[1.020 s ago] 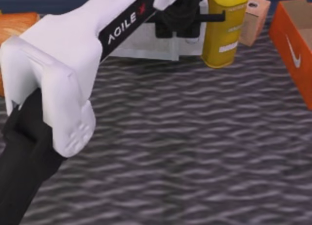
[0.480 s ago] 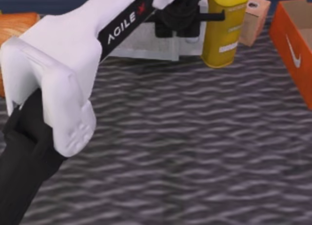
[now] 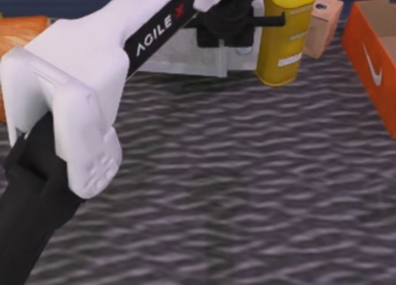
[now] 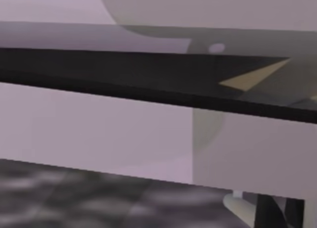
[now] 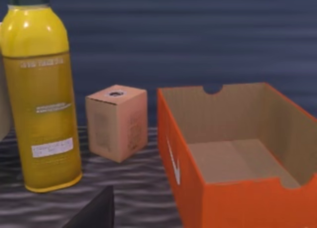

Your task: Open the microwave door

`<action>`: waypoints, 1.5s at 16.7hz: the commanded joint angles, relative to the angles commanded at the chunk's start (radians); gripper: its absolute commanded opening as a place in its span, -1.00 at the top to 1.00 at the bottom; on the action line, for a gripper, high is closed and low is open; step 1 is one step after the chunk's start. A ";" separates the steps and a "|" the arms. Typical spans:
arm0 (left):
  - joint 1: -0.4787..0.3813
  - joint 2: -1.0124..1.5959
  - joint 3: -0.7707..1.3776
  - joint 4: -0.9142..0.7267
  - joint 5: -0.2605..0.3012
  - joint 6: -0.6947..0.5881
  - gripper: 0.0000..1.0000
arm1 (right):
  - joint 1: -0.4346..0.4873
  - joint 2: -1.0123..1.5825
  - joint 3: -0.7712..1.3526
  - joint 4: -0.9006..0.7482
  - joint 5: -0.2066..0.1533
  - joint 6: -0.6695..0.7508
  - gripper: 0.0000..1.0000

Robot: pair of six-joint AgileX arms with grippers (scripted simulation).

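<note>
At the far left edge of the top view, an orange object point(image 3: 21, 34) shows behind the left arm point(image 3: 80, 81), too hidden to name. The arm fills the upper left of the frame, its white link marked AGILEX running diagonally up toward the top centre. There the left gripper point(image 3: 226, 25) shows as a dark mass against the microwave point(image 3: 185, 56), which sits at the top of the frame, left of centre, with only a pale face visible below the arm. Whether the fingers are apart or together cannot be told, since the arm covers them. The left wrist view is so close that it gives only pale panels crossed by a dark band, possibly the microwave door point(image 4: 99, 129) and its edge, above the grey rippled table point(image 4: 74, 198).

Just right of the gripper stands a tall yellow bottle point(image 3: 284, 38), and beside it a small tan carton point(image 3: 323, 25). At the upper right edge lies an open orange shoebox point(image 3: 374, 62) with a white swoosh. The right wrist view shows the same three from the side. The right gripper shows only as a dark finger at the bottom edge of that view.
</note>
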State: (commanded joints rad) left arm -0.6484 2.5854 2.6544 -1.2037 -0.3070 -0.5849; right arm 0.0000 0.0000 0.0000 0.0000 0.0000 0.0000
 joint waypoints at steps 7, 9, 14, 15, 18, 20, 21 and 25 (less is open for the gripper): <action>0.000 0.000 0.000 0.000 0.000 0.000 1.00 | 0.000 0.000 0.000 0.000 0.000 0.000 -1.00; 0.000 0.000 0.000 0.000 0.000 0.000 1.00 | 0.000 0.000 0.000 0.000 0.000 0.000 -1.00; -0.005 -0.040 -0.076 0.045 0.008 0.021 1.00 | 0.000 0.000 0.000 0.000 0.000 0.000 -1.00; -0.003 -0.062 -0.120 0.066 0.012 0.031 1.00 | 0.000 0.000 0.000 0.000 0.000 0.000 -1.00; 0.002 -0.137 -0.271 0.138 0.027 0.067 1.00 | 0.000 0.000 0.000 0.000 0.000 0.000 -1.00; 0.003 -0.178 -0.341 0.180 0.036 0.087 1.00 | 0.000 0.000 0.000 0.000 0.000 0.000 -1.00; 0.004 -0.191 -0.360 0.192 0.039 0.092 1.00 | 0.000 0.000 0.000 0.000 0.000 0.000 -1.00; 0.005 -0.198 -0.369 0.198 0.041 0.095 1.00 | 0.000 0.000 0.000 0.000 0.000 0.000 -1.00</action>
State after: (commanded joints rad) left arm -0.6439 2.3874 2.2854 -1.0054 -0.2659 -0.4899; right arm 0.0000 0.0000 0.0000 0.0000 0.0000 0.0000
